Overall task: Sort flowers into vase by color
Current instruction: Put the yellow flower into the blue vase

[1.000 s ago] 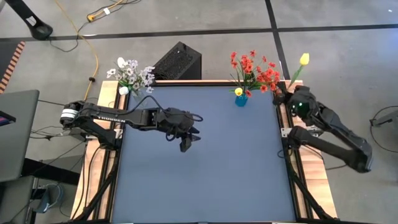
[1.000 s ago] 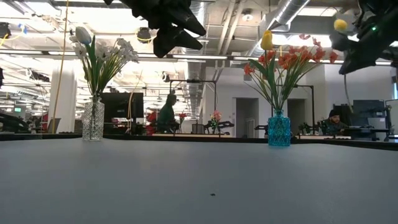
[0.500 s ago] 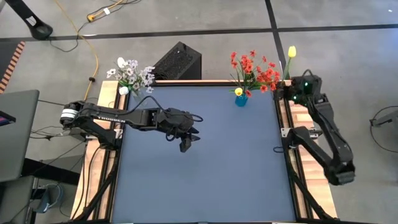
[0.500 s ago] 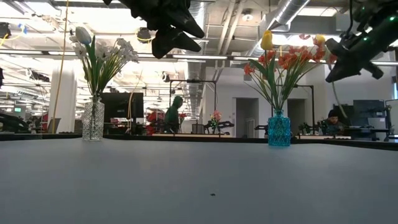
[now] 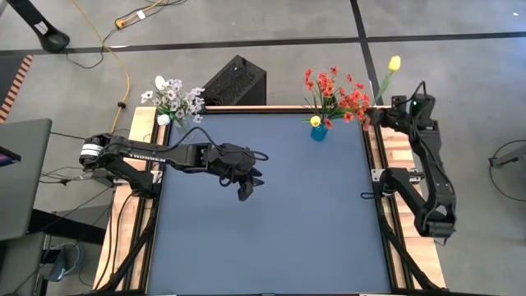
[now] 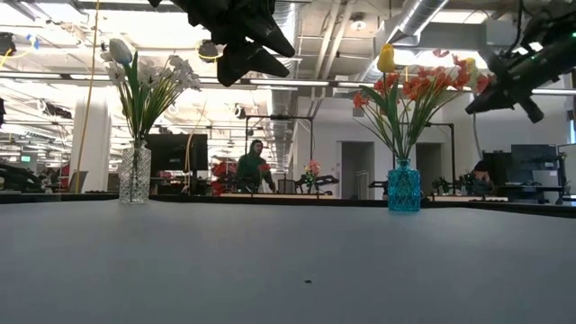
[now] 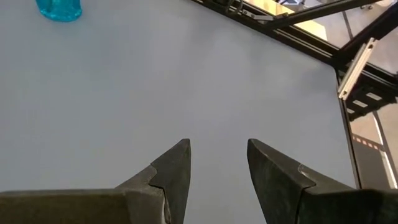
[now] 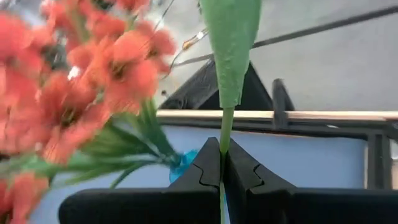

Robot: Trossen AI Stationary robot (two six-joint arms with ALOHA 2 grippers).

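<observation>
Blue vase [image 5: 318, 131] at table's [image 5: 271, 238] far edge, red flowers [image 5: 335, 90] crowding just beside right gripper [image 5: 380, 117]. Clamped on yellow flower [image 5: 394, 63] stem, bloom beyond far right corner. Clear vase [image 6: 135, 174] with white flowers [image 5: 173, 97] far left. Left gripper [image 5: 249, 186] over mid-table, fingers [image 7: 168, 177] apart, empty.

An open-plan office or lab floor: exposed ceiling ducts [image 6: 423, 13], white columns [image 6: 90, 135], desks with monitors [image 6: 175, 153], and a person [image 6: 256, 166] beyond the table [image 6: 288, 261] at twelve o'clock.
</observation>
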